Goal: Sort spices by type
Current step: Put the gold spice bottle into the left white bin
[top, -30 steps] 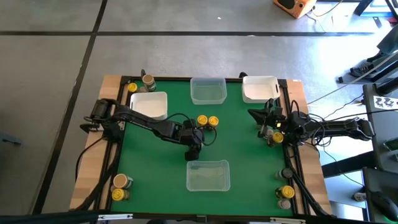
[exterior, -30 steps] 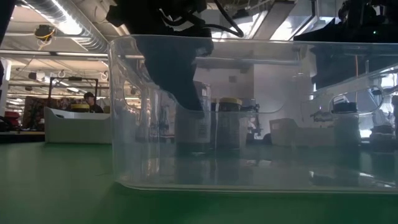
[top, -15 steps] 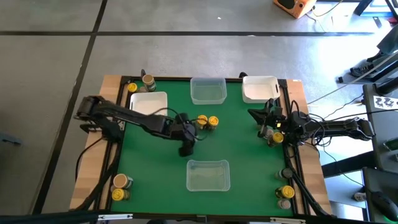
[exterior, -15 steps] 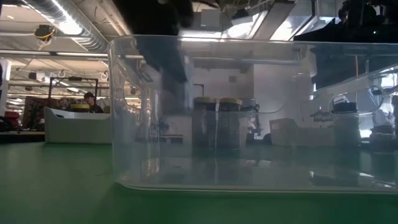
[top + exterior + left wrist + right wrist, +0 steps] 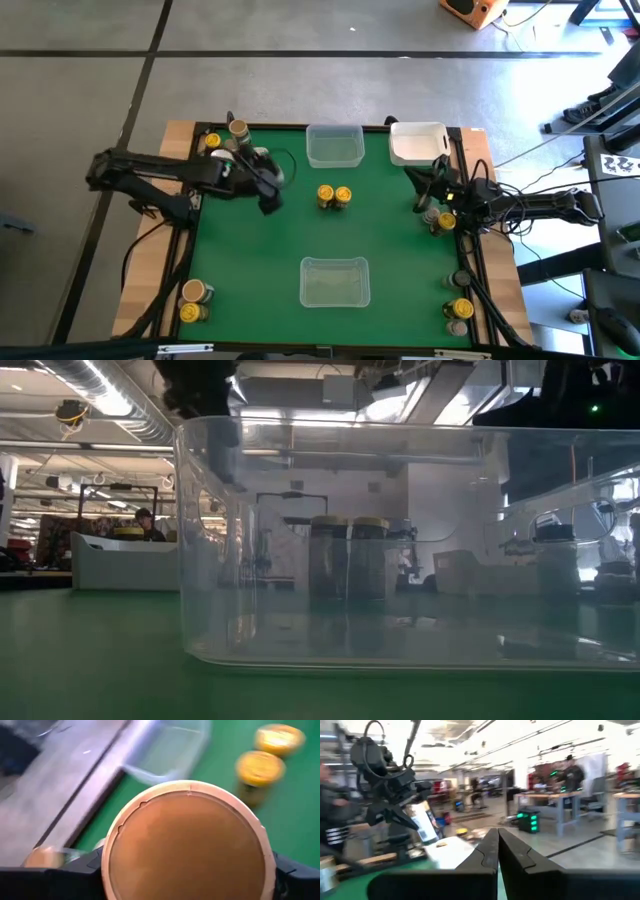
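Tan-lidded, the small round spice jar (image 5: 187,845) sits clamped between the left gripper (image 5: 266,190)'s widely spread fingers, carried above the green felt table (image 5: 380,230) beside the white rectangular tub (image 5: 258,160). A loose hold could drop it short of the tub, or it could land among the wrong type. Two yellow-lidded jars (image 5: 334,195) stand mid-table behind the clear plastic tub (image 5: 350,540). The right gripper (image 5: 428,205) waits shut at the table's right edge. Beyond is a bright workshop with benches and people.
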Motion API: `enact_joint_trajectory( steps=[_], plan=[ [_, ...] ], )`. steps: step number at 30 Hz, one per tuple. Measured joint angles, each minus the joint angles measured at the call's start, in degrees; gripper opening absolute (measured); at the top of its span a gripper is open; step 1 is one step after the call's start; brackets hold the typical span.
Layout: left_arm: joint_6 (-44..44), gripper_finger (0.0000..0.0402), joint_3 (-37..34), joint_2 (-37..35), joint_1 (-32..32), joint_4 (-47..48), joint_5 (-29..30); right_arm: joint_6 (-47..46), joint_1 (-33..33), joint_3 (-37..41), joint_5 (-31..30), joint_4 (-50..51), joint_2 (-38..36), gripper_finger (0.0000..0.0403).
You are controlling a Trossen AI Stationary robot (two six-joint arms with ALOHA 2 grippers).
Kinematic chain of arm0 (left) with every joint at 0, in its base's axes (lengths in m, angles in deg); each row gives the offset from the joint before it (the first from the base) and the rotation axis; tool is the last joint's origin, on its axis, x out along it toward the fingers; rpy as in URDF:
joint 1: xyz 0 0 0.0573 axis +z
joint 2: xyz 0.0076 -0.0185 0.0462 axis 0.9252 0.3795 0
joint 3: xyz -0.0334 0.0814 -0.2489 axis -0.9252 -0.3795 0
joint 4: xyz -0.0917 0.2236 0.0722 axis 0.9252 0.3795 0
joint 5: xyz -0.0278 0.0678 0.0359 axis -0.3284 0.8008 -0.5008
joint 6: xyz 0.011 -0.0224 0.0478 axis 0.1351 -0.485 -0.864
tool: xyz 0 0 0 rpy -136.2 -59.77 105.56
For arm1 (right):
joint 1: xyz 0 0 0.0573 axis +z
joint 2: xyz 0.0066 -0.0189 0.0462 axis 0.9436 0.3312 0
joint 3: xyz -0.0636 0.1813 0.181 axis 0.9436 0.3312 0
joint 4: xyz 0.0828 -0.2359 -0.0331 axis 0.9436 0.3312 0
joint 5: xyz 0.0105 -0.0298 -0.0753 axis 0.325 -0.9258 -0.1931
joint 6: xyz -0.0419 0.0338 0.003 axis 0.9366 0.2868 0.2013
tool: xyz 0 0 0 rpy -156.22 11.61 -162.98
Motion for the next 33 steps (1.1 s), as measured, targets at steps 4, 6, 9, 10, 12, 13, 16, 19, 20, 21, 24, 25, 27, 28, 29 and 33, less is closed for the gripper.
enact_joint_trajectory(
  steps=[4,6,9,10,12,13,16,19,20,21,24,25,27,28,29,33],
  plan=[
    [4.3,0.0290,0.0,-2.0,4.3,3.5,1.0,2.1,0.0,0.0,-5.9,-6.6,3.9,0.0010],
    [5.6,0.0290,0.0,-2.2,6.7,5.3,1.3,4.0,0.0,0.0,-6.2,-10.8,6.5,0.0010],
    [6.9,0.0291,0.0,-2.2,10.6,7.0,2.2,7.7,0.0,-0.8,-6.2,-17.0,10.4,0.0010],
    [7.0,0.0291,-0.6,-2.2,11.7,6.6,2.5,8.6,0.0,-1.6,-6.2,-18.1,11.4,0.0010],
    [7.0,0.0291,-2.2,-2.4,14.1,6.6,2.6,10.0,0.0,-3.6,-6.2,-19.5,13.4,0.0010],
    [7.0,0.0291,-3.3,-2.4,15.5,6.6,2.3,10.8,0.0,-4.9,-6.2,-19.5,14.3,0.0010],
    [7.0,0.0291,-6.4,-2.4,19.1,3.9,1.0,14.1,0.0,-8.7,-6.2,-18.9,16.7,0.0010],
    [7.0,0.0291,-9.4,-2.4,21.5,-0.2,-2.5,17.7,0.0,-12.1,-6.2,-18.9,18.9,0.0010],
    [7.0,0.0291,-10.5,-2.4,21.9,-1.5,-3.4,18.0,0.0,-13.0,-6.2,-18.9,19.5,0.0010],
    [7.0,0.0291,-11.5,-2.4,22.1,-3.0,-4.0,18.1,0.0,-13.8,-6.2,-18.9,20.1,0.0010],
    [7.2,0.0291,-14.6,-2.4,22.5,-6.9,-4.3,18.1,0.0,-14.5,-5.7,-18.9,21.3,0.0010],
    [7.3,0.0291,-15.6,-2.4,22.5,-8.8,-4.3,18.2,0.0,-14.6,-5.0,-19.0,21.8,0.0010],
    [7.8,0.0291,-17.5,-2.4,22.5,-12.4,-4.3,18.6,0.0,-14.8,-4.3,-18.8,22.4,0.0010],
    [8.2,0.0291,-18.3,-2.4,22.5,-13.1,-4.3,18.7,0.0,-14.8,-4.0,-18.9,22.7,0.0010],
    [8.6,0.0291,-19.1,-2.4,22.5,-13.6,-4.3,18.6,0.0,-14.9,-3.5,-18.9,22.9,0.0010],
    [9.2,0.0292,-22.1,-2.4,22.5,-17.6,-4.3,18.7,0.0,-14.9,-2.4,-18.5,23.0,0.0010]
  ],
)
